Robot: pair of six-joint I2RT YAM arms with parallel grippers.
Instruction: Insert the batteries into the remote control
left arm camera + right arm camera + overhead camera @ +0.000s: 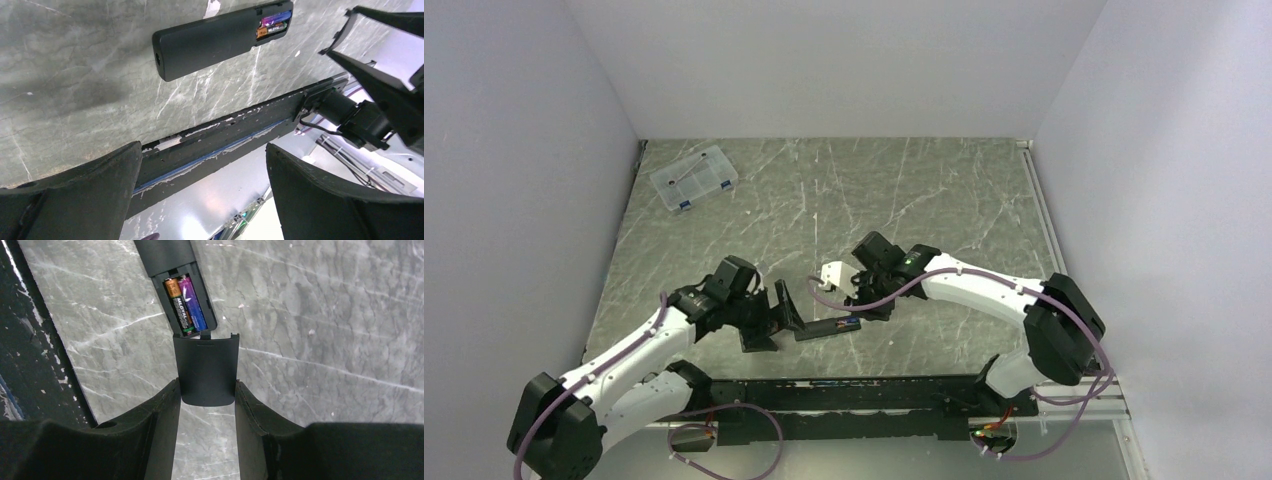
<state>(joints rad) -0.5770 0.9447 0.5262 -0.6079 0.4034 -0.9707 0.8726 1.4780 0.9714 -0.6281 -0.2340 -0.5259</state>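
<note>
The remote control (822,328) lies flat on the marble table between my two grippers, its back facing up and its compartment open at the right end. Both batteries (184,302) sit side by side in that compartment, one with an orange end, one purple-blue; the left wrist view shows the batteries (272,26) in the remote control (210,40) too. My right gripper (207,386) is shut on the black battery cover (206,365), whose tabbed edge is still held above the compartment's end. My left gripper (202,190) stands open just left of the remote, holding nothing.
A clear plastic compartment box (693,178) sits at the far left of the table. A black rail (874,395) runs along the near edge, close to the remote. White walls enclose the table on three sides.
</note>
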